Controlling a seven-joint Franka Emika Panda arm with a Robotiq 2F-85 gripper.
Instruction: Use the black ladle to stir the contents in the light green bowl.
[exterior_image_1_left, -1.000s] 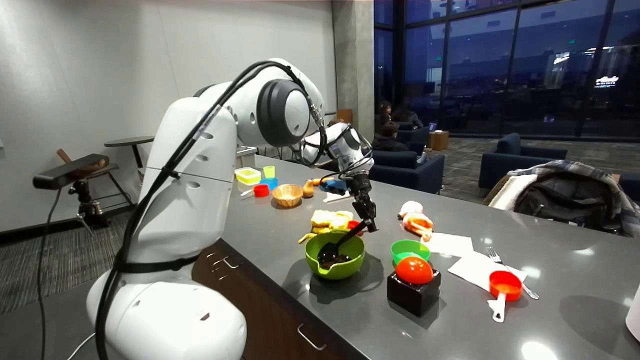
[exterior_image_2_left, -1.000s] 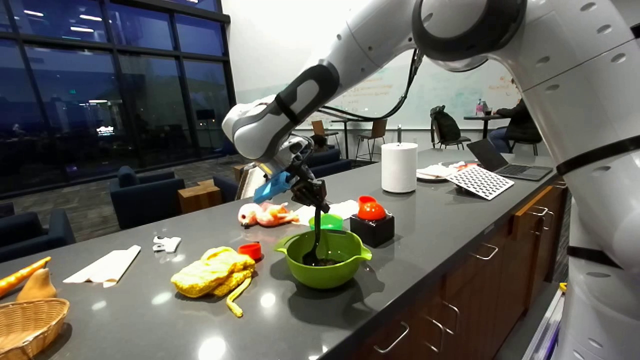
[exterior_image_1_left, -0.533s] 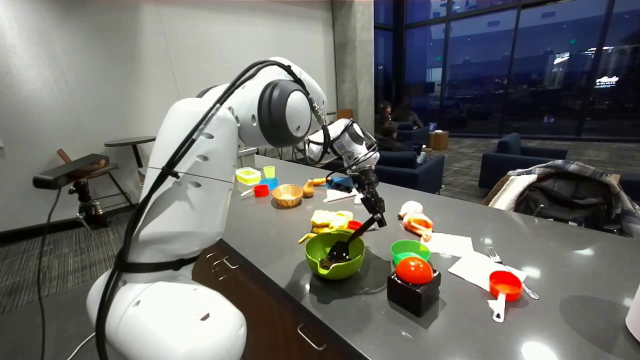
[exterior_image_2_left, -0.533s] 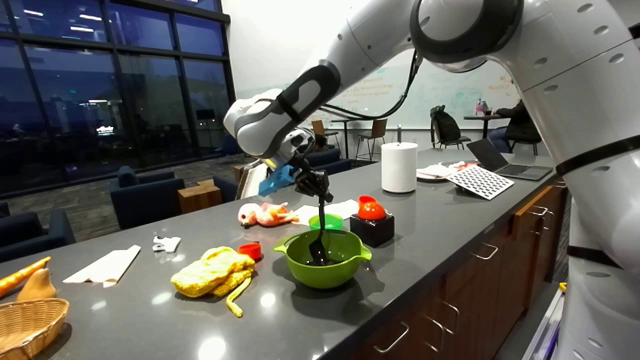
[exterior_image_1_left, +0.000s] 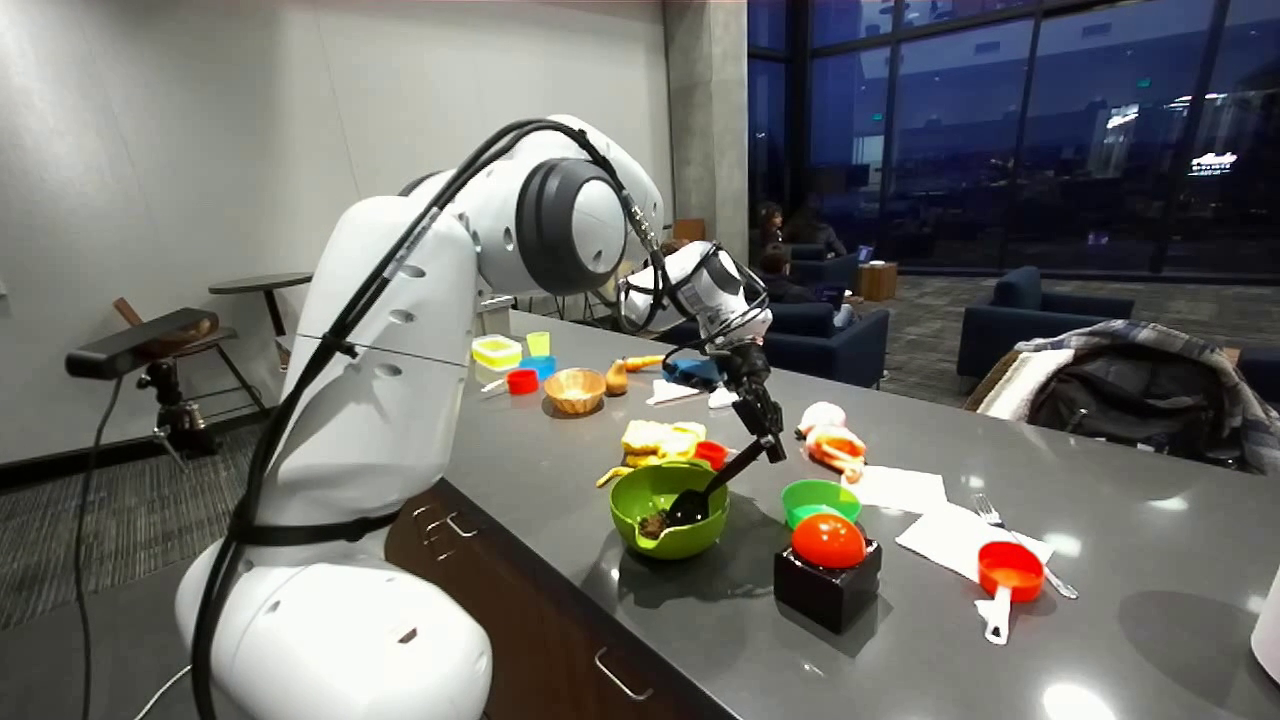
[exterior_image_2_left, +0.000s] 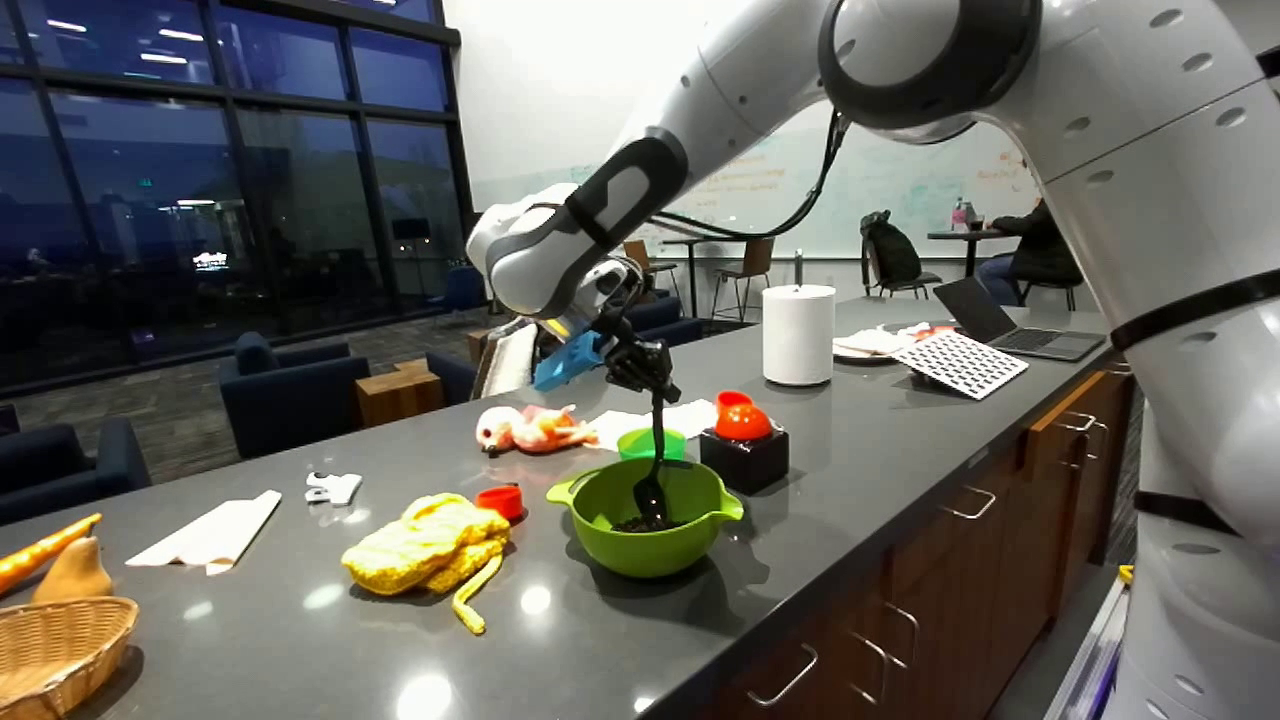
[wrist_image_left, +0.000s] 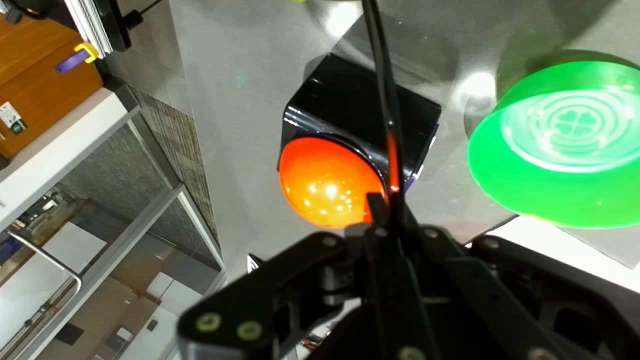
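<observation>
"Black ladle (exterior_image_1_left: 728, 472): scoop inside the light green bowl (exterior_image_2_left: 645, 552), beside or partly in the dark contents (exterior_image_1_left: 653, 525); handle slanting up past the rim. Contact with that rim cannot be told."

"And the gripper (wrist_image_left: 392, 215)?"

"Pressed together on the upper part of the handle, which runs out of the pinch in the wrist view."

"How should the ladle behave?"

"Presumably light and stiff, perhaps plastic. The thin, glossy shaft may tend to swivel under side load. High on the handle is a sound hold, with the gripper clear of the rim, at some cost in leverage."

"And the bowl?"

"Standing on the grey counter (exterior_image_2_left: 300, 655), nothing seen bracing it; a hard push would likely slide it."
</observation>
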